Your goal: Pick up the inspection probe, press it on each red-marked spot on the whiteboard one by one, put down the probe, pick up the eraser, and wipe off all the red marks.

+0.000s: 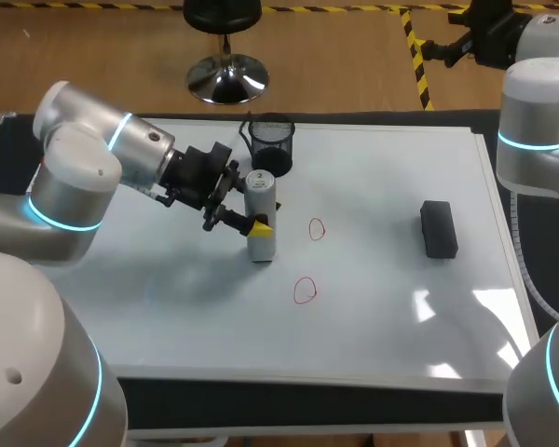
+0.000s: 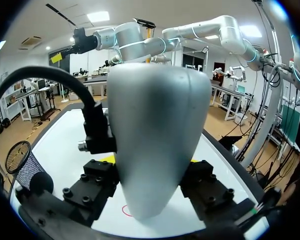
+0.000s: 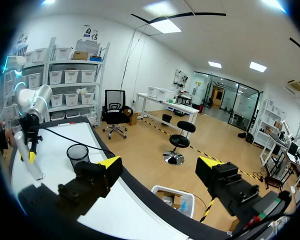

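Left gripper [image 1: 258, 225] fingers pinching inspection probe [image 1: 260, 200] from both sides. Probe upright on whiteboard [image 1: 373, 326], just left of far red mark [image 1: 317, 228]. Near red mark [image 1: 304, 291] closer in. Eraser [image 1: 439, 228] at right. Right gripper [image 3: 160, 165] fingers spread, beyond board's far right corner.

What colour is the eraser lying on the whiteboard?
The eraser is plain black; the head view shows it best.

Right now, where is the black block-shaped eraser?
In the head view, the black block-shaped eraser lies on the white whiteboard, toward its right side, well to the right of the upper red circle mark.
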`<act>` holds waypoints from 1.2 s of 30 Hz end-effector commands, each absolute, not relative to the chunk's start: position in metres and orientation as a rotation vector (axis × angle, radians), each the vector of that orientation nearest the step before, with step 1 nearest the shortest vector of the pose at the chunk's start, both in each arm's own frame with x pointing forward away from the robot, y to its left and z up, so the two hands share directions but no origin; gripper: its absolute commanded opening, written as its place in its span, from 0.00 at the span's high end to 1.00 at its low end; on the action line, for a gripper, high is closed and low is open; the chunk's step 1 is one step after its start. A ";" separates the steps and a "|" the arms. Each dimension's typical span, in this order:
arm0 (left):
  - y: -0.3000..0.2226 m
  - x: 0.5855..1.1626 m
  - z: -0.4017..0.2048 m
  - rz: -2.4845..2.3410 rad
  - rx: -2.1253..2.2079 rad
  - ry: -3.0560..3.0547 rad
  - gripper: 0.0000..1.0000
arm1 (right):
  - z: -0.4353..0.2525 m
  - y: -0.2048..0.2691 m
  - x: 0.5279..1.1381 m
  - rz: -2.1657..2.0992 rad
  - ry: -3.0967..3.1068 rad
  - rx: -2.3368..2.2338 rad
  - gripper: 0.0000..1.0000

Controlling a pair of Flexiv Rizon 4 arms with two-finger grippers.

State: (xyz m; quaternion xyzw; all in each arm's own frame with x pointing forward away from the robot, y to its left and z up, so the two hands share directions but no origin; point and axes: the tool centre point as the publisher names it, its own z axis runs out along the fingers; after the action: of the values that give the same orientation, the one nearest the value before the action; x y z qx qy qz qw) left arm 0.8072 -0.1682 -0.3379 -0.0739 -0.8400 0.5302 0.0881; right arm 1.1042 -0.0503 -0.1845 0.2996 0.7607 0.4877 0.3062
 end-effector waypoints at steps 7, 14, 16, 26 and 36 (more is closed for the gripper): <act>-0.165 0.803 -0.360 1.583 -0.218 -2.500 1.00 | -0.184 -0.050 1.104 1.291 2.013 0.793 0.00; -0.165 0.803 -0.360 1.583 -0.218 -2.500 1.00 | -0.132 -0.070 1.100 1.136 2.158 0.712 0.00; -0.165 0.803 -0.360 1.583 -0.218 -2.500 1.00 | -0.115 -0.081 1.094 1.001 2.275 0.686 0.00; -0.165 0.803 -0.360 1.583 -0.218 -2.500 1.00 | -0.092 -0.100 1.073 0.643 2.544 0.737 0.00; -0.165 0.803 -0.360 1.583 -0.218 -2.500 1.00 | -0.092 -0.100 1.073 0.643 2.544 0.737 0.00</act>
State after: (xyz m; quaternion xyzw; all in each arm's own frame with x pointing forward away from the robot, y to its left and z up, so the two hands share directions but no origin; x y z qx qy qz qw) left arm 0.8072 -0.1674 -0.3401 -0.0737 -0.8400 0.5303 0.0878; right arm 1.0713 -0.0988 -0.0972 0.2407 0.8673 0.3427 0.2690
